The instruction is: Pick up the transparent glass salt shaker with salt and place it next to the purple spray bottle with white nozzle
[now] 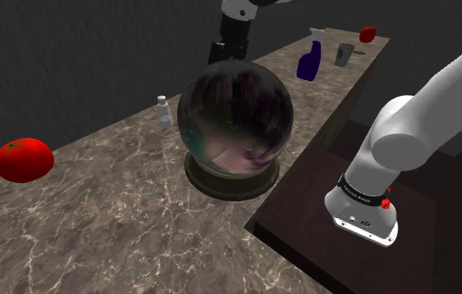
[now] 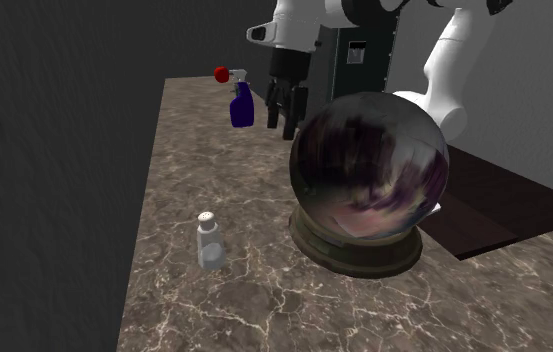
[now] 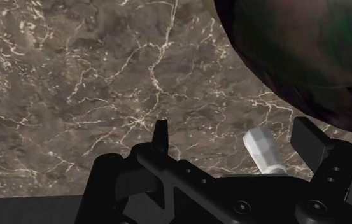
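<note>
- Well to the shoulder view's left, a round red tomato [image 1: 22,159] lies on the long brown marbled stone counter [image 1: 95,225], at its edge along the dark grey wall [image 1: 70,58]. It has no part in the task.
- Next, the small clear glass salt shaker with a silvery cap [image 1: 165,110] stands upright near that same edge, untouched, so the pick-up is not yet done.
- Mid-counter sits a large dark reflective glass globe on a brown round base [image 1: 236,125].
- Beyond the globe, above the counter, hangs the all-black two-finger gripper [image 2: 281,110], its jaws apart and empty. In the wrist view the shaker shows far below between the fingers [image 3: 161,133], not clasped.
- Toward the counter's far end stands the purple spray bottle with white nozzle [image 1: 308,60], well apart from the shaker. Descent, grasp, carry and placing all remain, I judge.
</note>
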Motion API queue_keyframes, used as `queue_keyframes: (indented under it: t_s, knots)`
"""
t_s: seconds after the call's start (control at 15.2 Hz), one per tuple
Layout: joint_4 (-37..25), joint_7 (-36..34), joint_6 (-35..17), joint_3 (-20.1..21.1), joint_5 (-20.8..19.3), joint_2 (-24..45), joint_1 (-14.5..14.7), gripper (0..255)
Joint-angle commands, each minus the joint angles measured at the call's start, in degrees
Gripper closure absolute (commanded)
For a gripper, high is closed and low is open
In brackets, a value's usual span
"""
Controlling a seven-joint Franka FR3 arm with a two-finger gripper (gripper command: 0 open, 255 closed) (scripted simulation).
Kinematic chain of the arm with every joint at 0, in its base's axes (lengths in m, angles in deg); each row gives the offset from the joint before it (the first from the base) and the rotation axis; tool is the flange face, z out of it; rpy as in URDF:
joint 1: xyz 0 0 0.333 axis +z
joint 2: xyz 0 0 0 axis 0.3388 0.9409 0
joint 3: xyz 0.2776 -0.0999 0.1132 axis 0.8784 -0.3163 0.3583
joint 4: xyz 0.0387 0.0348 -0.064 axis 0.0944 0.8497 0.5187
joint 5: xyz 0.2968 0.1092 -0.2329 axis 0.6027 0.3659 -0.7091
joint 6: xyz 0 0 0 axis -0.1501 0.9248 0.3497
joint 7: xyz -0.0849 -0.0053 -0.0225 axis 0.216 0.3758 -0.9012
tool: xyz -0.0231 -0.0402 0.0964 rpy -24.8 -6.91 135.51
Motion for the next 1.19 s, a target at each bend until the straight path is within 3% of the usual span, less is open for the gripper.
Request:
queue_keyframes:
  t_s: [0.0, 0.46, 0.92, 1.12]
  knots:
    - [-1.16, -0.73, -2.98, 0.75, 0.18, 3.55, 0.27, 0]
    - [-8.97, -4.52, -10.89, 3.59, -0.87, 17.46, 1.38, 0]
    - [-20.49, -8.87, -15.60, 5.10, -4.08, 31.99, 3.35, 0]
    - [-20.94, -9.23, -16.89, 5.04, -4.51, 33.68, 3.65, 0]
